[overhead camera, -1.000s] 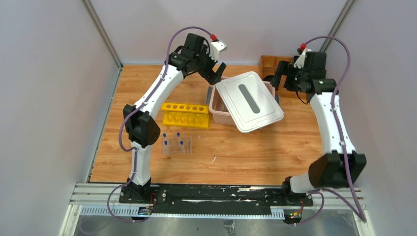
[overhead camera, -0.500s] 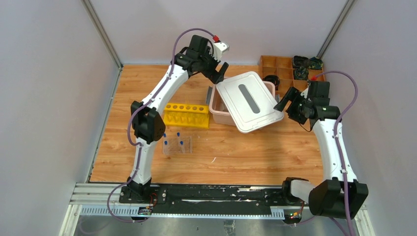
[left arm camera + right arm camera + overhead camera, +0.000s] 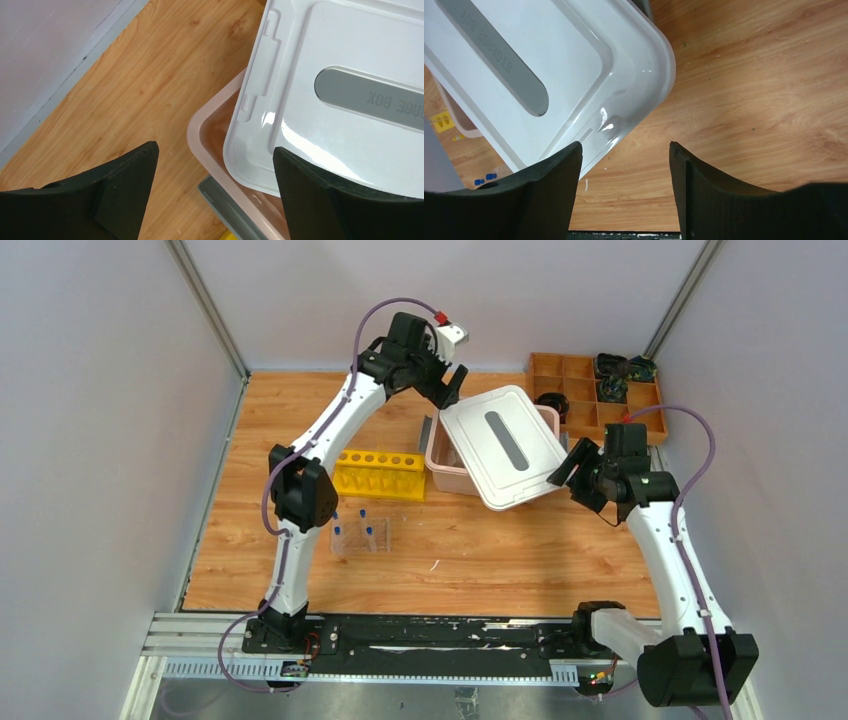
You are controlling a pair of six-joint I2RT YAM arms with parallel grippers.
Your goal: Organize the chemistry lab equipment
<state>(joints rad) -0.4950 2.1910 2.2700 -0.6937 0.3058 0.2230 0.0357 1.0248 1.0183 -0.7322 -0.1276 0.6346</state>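
The white lid (image 3: 510,445) lies askew on the pink tub (image 3: 438,468). The right gripper (image 3: 565,465) has swung from the far-right tray (image 3: 575,368) to the lid's near-right corner, jaws apart and empty. The left gripper (image 3: 452,388) gapes at its far-left corner, so this is probably a two-handed lift. The tube rack (image 3: 360,537) waits near-left.

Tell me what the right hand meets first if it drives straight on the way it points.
Probably the wooden table, just off the white lid's corner: wood shows between the right hand's fingers. The lid's edge lies beside one finger, so depth could change that.
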